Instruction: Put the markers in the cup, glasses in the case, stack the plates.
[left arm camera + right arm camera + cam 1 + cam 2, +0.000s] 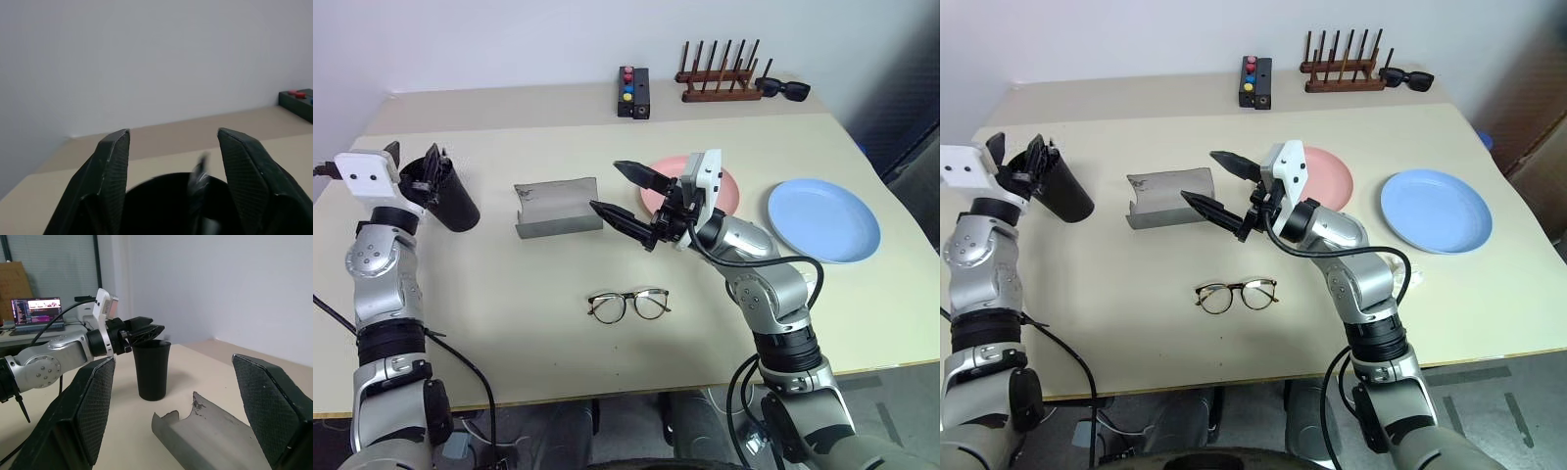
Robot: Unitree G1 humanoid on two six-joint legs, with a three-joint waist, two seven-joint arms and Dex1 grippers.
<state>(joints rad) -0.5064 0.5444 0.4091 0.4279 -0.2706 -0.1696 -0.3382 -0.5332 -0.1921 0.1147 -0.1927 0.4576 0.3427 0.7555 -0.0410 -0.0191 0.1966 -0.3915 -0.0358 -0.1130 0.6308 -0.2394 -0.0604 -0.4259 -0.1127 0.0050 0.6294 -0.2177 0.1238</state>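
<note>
Two markers are not to be made out singly; a slim dark tip rises inside the cup in the left wrist view, likely one of them. Cup: black, upright, at the table's left side. Left gripper: poised directly over the cup's rim, fingers parted with nothing between them.

Glasses: lie flat near the front edge, lenses side by side, long axis across the table. Case: grey, open, just behind the glasses and slightly to their left, long axis also across the table, well apart from the cup. Right gripper: hangs spread wide and empty just right of the case, pointing leftward; the glasses lie below and in front of it, much nearer this arm than the left. Judgement: the glasses step falls to the right arm, which must drop toward the front edge; nothing stands between.

Plates: pink behind the right forearm, partly hidden by it; blue beside it to the right, the two apart and not yet stacked.

Other items, along the back edge: button box, wooden rack, black sunglasses.
</note>
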